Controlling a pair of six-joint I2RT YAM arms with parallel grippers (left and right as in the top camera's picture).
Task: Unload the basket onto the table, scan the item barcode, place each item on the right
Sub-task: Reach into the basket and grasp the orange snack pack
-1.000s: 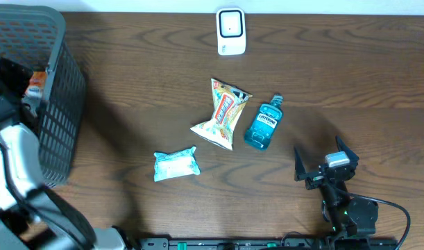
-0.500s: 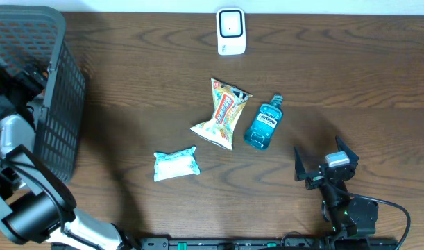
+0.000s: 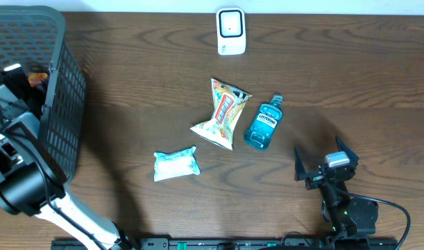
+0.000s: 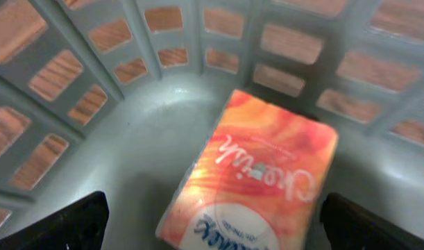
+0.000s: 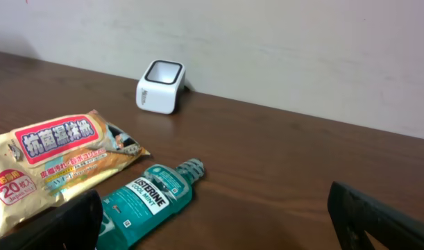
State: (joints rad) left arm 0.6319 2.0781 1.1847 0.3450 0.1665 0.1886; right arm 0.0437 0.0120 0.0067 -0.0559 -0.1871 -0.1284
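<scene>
Left wrist view: I see my left gripper point(image 4: 212, 215) spread wide and empty over the orange tissue pack point(image 4: 257, 177) lying on the basket point(image 4: 142, 132) floor. Right gripper point(image 3: 323, 161) gapes empty near the mouthwash bottle point(image 3: 261, 125).

Dark brown wood-grain table point(image 3: 350, 76), five things directly on it. Grey plastic lattice basket point(image 3: 59, 104) at the far left edge. Small white box-shaped scanner point(image 3: 231, 31) at the back edge, centre, by the wall. Mid-table: gold-and-white crinkled wipes pack point(image 3: 222, 114) lying flat, teal plastic mouthwash bottle point(image 3: 263, 125) on its side just beside it to the right, cap pointing toward the back. Pale blue-green soft packet point(image 3: 176, 165) nearer the front, left of the wipes pack, apart from it.
</scene>
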